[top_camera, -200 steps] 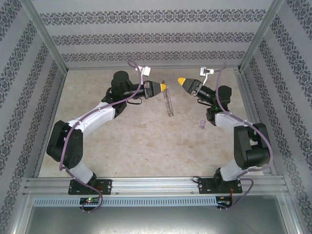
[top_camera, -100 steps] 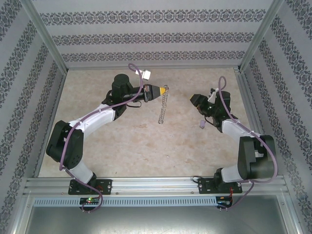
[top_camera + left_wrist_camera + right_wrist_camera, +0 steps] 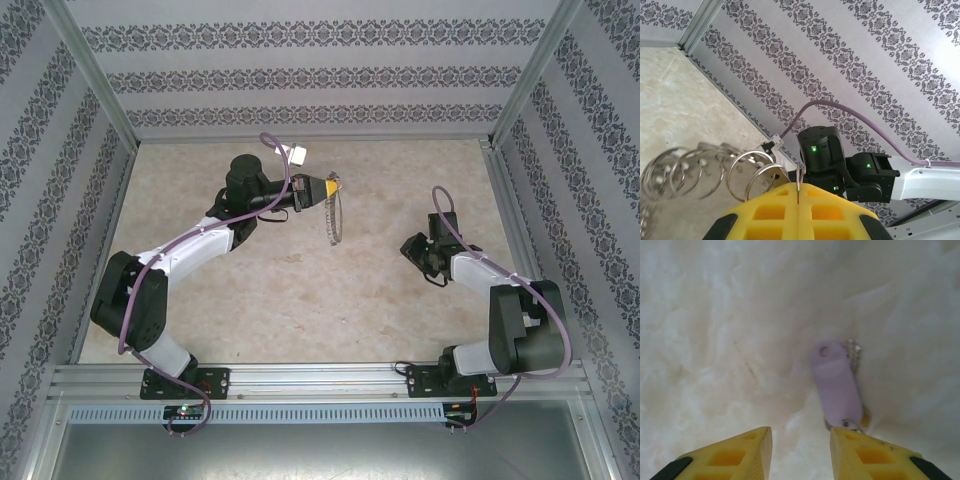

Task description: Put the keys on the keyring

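L gripper (image 3: 327,186) clamped shut on keyring (image 3: 332,240) wire, upper centre of top view. Small rings (image 3: 690,170) strung along it, lower left in wrist view. R gripper (image 3: 801,440) jaws partly apart, holding nothing, just short of purple tag (image 3: 836,385) lying flat on table (image 3: 715,340), frame centre-right.

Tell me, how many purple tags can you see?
1. The purple tag lies on the table, just ahead of the open right pincer. Others may be hidden from these cameras.
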Tool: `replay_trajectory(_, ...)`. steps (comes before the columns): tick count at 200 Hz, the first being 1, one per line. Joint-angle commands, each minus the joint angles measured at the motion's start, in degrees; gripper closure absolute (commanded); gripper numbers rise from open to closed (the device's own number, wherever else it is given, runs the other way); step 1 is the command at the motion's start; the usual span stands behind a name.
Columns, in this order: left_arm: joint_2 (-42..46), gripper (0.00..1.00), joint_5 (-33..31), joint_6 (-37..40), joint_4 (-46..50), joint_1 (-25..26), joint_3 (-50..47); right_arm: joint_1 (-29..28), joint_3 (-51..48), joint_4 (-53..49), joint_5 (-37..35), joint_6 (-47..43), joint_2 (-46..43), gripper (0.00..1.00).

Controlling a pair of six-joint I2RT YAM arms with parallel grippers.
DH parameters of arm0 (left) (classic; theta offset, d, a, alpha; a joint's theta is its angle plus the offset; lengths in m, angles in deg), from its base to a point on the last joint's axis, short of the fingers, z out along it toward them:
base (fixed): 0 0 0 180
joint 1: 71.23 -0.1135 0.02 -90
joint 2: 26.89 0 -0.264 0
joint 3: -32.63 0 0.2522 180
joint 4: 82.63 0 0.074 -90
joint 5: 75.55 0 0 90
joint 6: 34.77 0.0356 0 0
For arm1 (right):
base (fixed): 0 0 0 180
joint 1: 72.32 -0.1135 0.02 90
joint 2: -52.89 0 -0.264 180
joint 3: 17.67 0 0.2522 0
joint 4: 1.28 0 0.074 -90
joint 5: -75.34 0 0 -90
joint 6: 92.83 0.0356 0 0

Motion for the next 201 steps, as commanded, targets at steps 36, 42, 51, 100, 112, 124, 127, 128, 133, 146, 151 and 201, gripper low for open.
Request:
replay_trajectory(36,2.17,1.00,1.05,1.12,-4.02,0.36,0.43,-0.69,-0.92,-4.00,-6.65,-2.00,-3.39,0.63)
replay_trajectory(42,2.20,1.00,1.07,1.12,-4.03,0.41,0.43,-0.74,-0.90,-4.19,-6.73,-1.97,-3.26,0.63)
replay_trajectory(51,2.14,1.00,1.19,1.15,-3.91,0.40,0.55,-0.74,-0.76,-4.48,-6.91,-1.92,-2.84,0.63)
replay_trajectory(100,1.85,1.00,1.55,0.97,-4.05,0.41,1.04,-0.65,-0.56,-3.52,-7.51,-1.58,0.44,0.66)
replay_trajectory(112,1.76,1.00,1.49,0.94,-4.08,0.40,1.15,-0.57,-0.66,-2.94,-7.40,-1.57,1.11,0.68)
replay_trajectory(124,1.61,1.00,1.51,0.86,-4.07,0.41,1.23,-0.56,-0.53,-2.50,-7.19,-1.56,1.82,0.69)
replay_trajectory(127,1.67,1.00,1.55,0.82,-4.07,0.37,1.27,-0.56,-0.56,-2.24,-7.10,-1.57,1.88,0.69)
replay_trajectory(128,1.67,1.00,1.60,0.84,-4.07,0.35,1.29,-0.56,-0.57,-2.16,-7.05,-1.57,1.97,0.70)
replay_trajectory(133,1.64,1.00,1.61,0.77,-4.07,0.44,1.35,-0.52,-0.57,-1.97,-6.90,-1.57,2.26,0.70)
replay_trajectory(146,1.47,1.00,1.67,0.70,-4.05,0.42,1.40,-0.54,-0.35,-1.55,-6.56,-1.81,2.80,0.72)
replay_trajectory(151,1.42,1.00,1.68,0.70,-4.05,0.40,1.48,-0.50,-0.23,-1.55,-6.55,-1.82,2.90,0.73)
replay_trajectory(201,1.06,1.00,1.60,0.32,-4.35,0.36,1.65,-0.19,-0.13,-1.12,-6.27,-2.63,3.38,0.78)
